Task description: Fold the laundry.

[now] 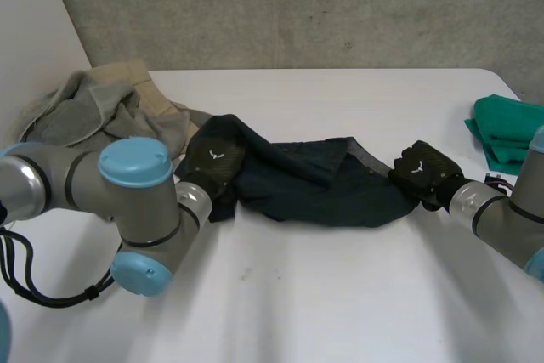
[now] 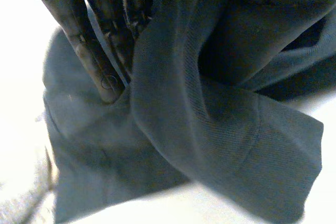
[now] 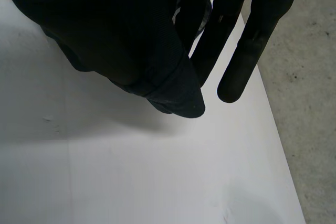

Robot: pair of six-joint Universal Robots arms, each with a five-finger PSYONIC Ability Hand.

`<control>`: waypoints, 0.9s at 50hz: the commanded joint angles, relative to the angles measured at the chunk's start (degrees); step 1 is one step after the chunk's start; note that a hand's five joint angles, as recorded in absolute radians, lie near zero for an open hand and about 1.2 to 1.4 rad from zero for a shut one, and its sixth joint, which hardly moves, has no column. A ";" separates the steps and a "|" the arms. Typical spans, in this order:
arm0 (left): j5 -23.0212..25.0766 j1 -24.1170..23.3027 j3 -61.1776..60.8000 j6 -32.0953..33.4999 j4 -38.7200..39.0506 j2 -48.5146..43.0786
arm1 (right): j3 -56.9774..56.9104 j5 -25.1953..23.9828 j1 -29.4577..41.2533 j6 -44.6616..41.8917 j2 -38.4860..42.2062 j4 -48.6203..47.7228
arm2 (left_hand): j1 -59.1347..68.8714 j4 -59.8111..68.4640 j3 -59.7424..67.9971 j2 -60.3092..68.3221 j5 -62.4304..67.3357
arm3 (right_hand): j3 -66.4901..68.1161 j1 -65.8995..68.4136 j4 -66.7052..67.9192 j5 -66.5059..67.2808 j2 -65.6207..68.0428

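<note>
Head overview; wrist close-ups; shared dark cloth (image 1: 314,180)

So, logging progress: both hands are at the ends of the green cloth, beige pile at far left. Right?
Not the green cloth: the head view shows the left hand and right hand at the ends of the dark garment. Rest holds.

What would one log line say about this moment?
dark garment: bunched on table | left hand: on its left end | right hand: pinching its right end
</note>
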 commanded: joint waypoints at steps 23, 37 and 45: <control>9.06 6.26 14.13 0.69 0.27 2.40 | -3.85 8.70 14.12 36.53 -17.70 26.30 | 10.90 8.23 9.38 8.14 9.75 | 13.72 18.64 11.75 13.27 13.06; 9.32 5.55 11.36 2.54 5.37 -0.65 | -8.42 25.41 19.94 40.67 -5.91 10.57 | -42.30 -44.97 -43.82 -45.06 -43.45 | 13.72 18.64 11.75 13.27 13.06; 4.41 5.12 -7.36 2.01 4.14 19.75 | -8.43 27.00 19.50 41.02 -5.91 8.36 | -41.12 -43.79 -42.64 -43.88 -42.27 | 13.72 18.64 11.75 13.27 13.06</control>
